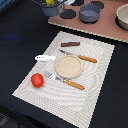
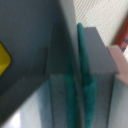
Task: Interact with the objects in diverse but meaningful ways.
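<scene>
A pale placemat lies on a dark table. Nearest on the mat sit a red tomato and an orange-handled fork. Behind them a round plate rests at the mat's middle, with a white fish at the mat's edge on the exterior view's left and a knife just beyond the plate. A brown sausage lies farther back. Beyond the mat, a grey pot stands on a pinkish board. At the far edge the gripper holds the rim of a second grey pot with yellow cheese inside; its fingers pinch the pot wall.
</scene>
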